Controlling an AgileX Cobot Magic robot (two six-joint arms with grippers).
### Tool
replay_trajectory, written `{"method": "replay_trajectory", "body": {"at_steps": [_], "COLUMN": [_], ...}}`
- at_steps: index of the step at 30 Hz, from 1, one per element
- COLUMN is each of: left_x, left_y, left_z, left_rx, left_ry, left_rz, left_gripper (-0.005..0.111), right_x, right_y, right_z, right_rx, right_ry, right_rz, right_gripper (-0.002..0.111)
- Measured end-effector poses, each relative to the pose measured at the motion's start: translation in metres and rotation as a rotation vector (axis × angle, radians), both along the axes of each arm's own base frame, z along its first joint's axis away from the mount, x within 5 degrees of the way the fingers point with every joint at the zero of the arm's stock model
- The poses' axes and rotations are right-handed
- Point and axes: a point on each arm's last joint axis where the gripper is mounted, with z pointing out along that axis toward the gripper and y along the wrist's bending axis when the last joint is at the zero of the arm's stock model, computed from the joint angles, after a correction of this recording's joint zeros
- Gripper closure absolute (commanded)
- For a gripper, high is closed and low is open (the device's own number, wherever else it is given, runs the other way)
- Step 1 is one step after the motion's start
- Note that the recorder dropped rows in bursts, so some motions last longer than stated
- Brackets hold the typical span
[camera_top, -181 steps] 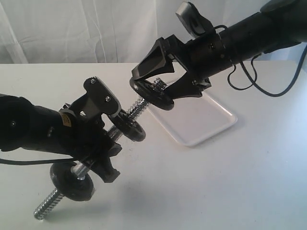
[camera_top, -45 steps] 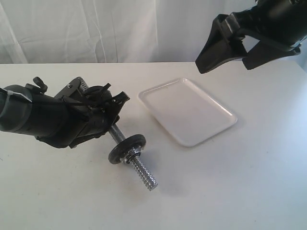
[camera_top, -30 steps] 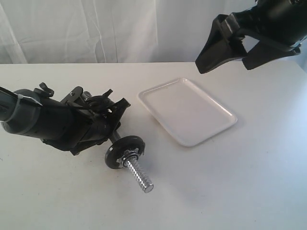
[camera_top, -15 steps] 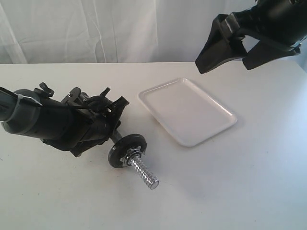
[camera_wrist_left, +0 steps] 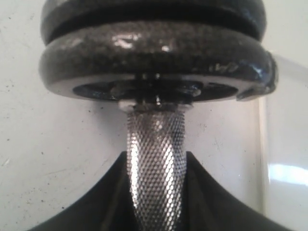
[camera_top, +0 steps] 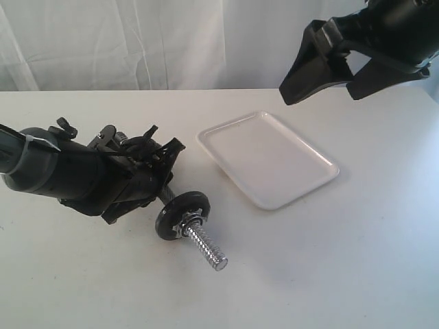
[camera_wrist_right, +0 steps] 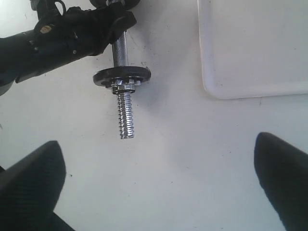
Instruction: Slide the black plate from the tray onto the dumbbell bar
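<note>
The white bench (camera_top: 329, 274) carries everything. Over its far right the right tool (camera_top: 319, 94) hangs high with its jaws spread wide and nothing in them. The left tool (camera_top: 159, 175) lies low on the near left, closed around the knurled middle of the dumbbell bar (camera_top: 204, 247). Between the two sits the tray (camera_top: 335, 171), bare and well apart from the bar. The bar slants out of the left tool toward me, and its threaded end looks to be just off the bench or resting on it; I cannot tell which. The black plate (camera_top: 180, 211) is on that bar, just beyond the left tool's fingertips. A silver collar nut (camera_top: 189, 223) sits against the plate's outer face. To my eye the sliding is done and we are at the set-down. What comes next looks simple: lower the bar until it lies flat, then ease the left tool open and draw it back gently, so the bar doesn't roll on its round plate.
</note>
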Motion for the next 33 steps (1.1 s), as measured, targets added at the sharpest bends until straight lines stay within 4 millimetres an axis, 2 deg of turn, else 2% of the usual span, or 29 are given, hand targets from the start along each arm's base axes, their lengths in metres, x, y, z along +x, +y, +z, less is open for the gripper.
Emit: {"method": "replay_trajectory", "body": {"at_steps": [7,10,15,18,23,27,29,33], "left_x": [0.000,0.000,0.000,0.001,0.002,0.002,0.002,0.002], "left_y": [0.000,-0.001,-0.001,-0.002,-0.005,-0.006,-0.006,-0.007], "left_z": [0.000,0.000,0.000,0.004,0.018,0.020,0.020,0.019], "left_rx": [-0.001,-0.003,-0.005,-0.009,-0.030,-0.030,-0.031,-0.033], "left_ry": [0.003,0.003,0.006,-0.005,-0.035,-0.041,-0.040,-0.034], "left_rz": [-0.005,-0.009,-0.014,-0.023,-0.048,-0.060,-0.061,-0.069], "left_gripper": [0.105,0.091,0.058,0.046,0.046,0.048,0.054,0.079], "right_x": [0.000,0.000,0.000,0.000,0.000,0.000,0.000,0.000], "right_y": [0.000,0.000,0.000,0.000,0.000,0.000,0.000,0.000], "right_z": [0.000,0.000,0.000,0.000,0.000,0.000,0.000,0.000], "right_rx": [0.000,0.000,0.000,0.001,0.001,0.001,0.001,0.001], "right_ry": [0.000,0.000,0.000,0.001,0.001,0.001,0.001,0.001], "right_rz": [0.000,0.000,0.000,-0.001,-0.001,-0.001,-0.001,-0.001], "right_gripper": [0.003,0.003,0.003,0.003,0.003,0.003,0.003,0.003]}}
